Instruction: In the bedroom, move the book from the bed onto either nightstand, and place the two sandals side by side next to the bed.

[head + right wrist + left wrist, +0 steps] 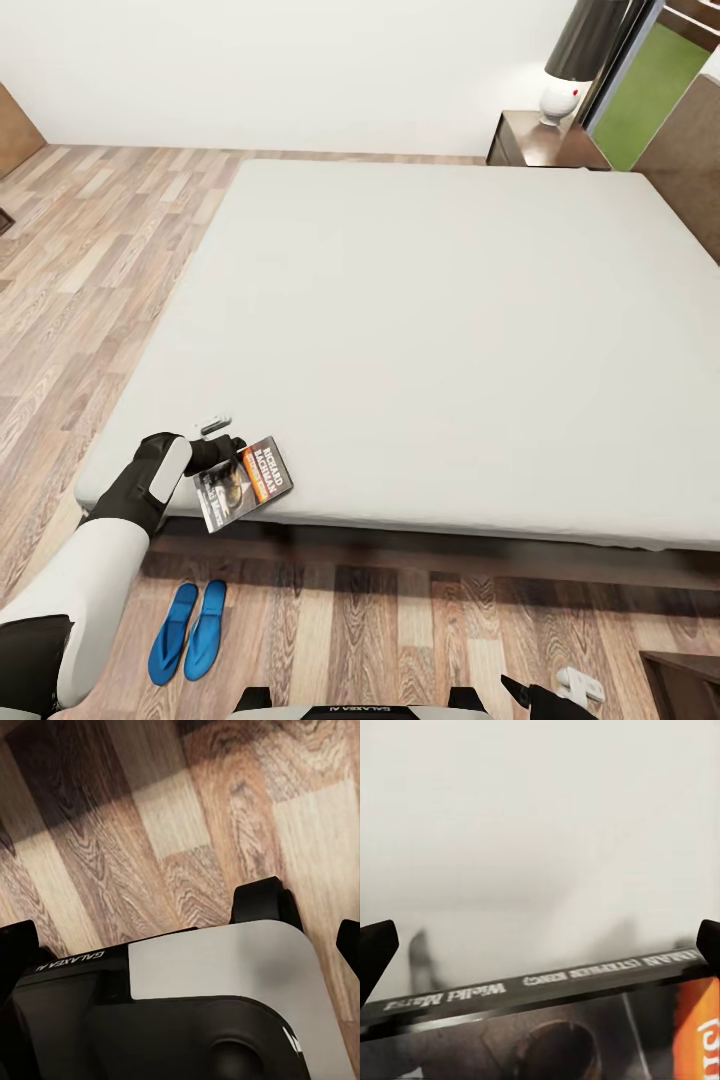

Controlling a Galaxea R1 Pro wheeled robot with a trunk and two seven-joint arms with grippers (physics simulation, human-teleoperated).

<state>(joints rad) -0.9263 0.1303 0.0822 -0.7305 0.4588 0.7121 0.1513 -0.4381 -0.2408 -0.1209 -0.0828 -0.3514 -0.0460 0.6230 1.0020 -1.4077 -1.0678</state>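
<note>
At the near left corner of the large low bed (450, 330), with its plain pale grey-white mattress and dark brown wood frame, the thin dark paperback book (243, 482) with the orange band and white "Richard Bachman" lettering lies partly over the mattress edge, and the left gripper (232, 452) is right against its upper left side. In the left wrist view the book's (585, 1020) spine crosses between the two black fingers (375, 952), which stand wide apart at either margin, so I judge the book is not yet clamped. The step in hand looks to be the grasp of the book; the next move would call for closing on it firmly, lifting it clear, then carrying it round to the low dark brown wooden nightstand (545, 140) at the far right corner, which stands well apart from here. The pair of bright blue flip-flop sandals (188, 630) already lies side by side on the grey-brown plank floor (380, 630) just beside the bed. The right gripper (560, 690) is cut off low in the head view; its fingers' spread I cannot tell for sure. The right wrist view shows the floor (187, 832) and the robot's own base (217, 1012). The nightstand is partly hidden by a white lamp (572, 60) with a dark shade.
</note>
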